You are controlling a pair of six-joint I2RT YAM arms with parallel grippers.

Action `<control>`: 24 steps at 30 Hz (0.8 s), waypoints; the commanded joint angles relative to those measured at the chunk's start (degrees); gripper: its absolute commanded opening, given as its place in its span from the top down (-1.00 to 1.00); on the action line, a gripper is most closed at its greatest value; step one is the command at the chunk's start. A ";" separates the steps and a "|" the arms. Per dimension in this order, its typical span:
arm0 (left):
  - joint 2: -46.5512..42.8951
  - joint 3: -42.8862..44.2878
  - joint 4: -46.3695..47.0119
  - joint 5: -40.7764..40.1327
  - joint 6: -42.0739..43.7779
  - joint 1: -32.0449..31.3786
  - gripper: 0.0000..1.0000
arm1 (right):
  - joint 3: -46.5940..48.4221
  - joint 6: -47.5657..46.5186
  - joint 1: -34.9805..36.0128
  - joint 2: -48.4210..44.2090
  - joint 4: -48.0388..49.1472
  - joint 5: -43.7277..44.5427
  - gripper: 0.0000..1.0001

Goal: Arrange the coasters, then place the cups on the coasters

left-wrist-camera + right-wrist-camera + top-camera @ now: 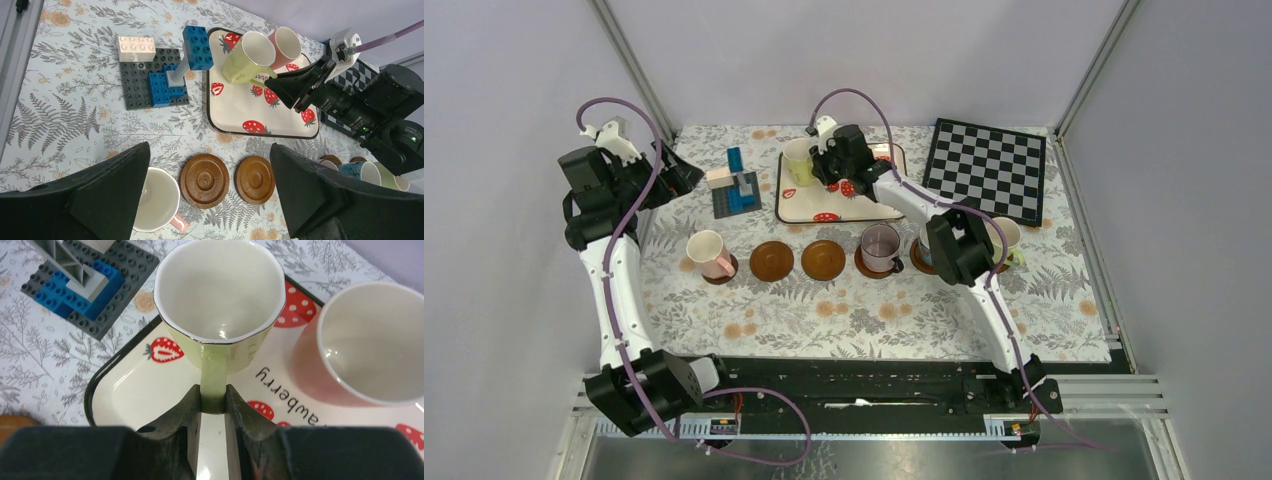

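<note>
A yellow-green cup (220,290) stands on the strawberry tray (95,385), and my right gripper (214,395) is shut on its handle. A pink cup (370,340) stands beside it on the tray. In the top view, two bare brown coasters (772,260) (823,259) lie in the row in front of the tray. A pale pink cup (709,253) sits on the coaster at their left. To their right a mauve cup (880,247) sits on a coaster, and a green cup (1006,240) stands farther right. My left gripper (209,150) hangs open, high up on the left.
A block model on a dark grey baseplate (736,188) stands left of the tray. A black-and-white chessboard (986,170) lies at the back right. My right arm (959,245) reaches over the right end of the cup row, and a blue cup (357,170) shows partly there.
</note>
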 commanded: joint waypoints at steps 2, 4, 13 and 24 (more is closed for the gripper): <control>-2.25 0.47 1.68 1.10 0.92 0.57 -0.98 | -6.15 -0.06 -0.17 -9.28 -0.55 -1.75 0.97; -2.33 0.40 1.66 1.09 1.02 0.61 -0.98 | -8.68 -0.50 -0.18 -10.67 -0.64 -1.95 0.81; -2.11 0.31 1.75 1.56 0.71 0.75 -0.98 | -5.83 -3.09 -0.17 -8.96 -9.36 -1.96 0.41; -2.04 0.09 1.84 1.38 1.41 1.14 -0.98 | 7.62 -4.34 -0.17 -1.62 -20.49 -1.03 -0.01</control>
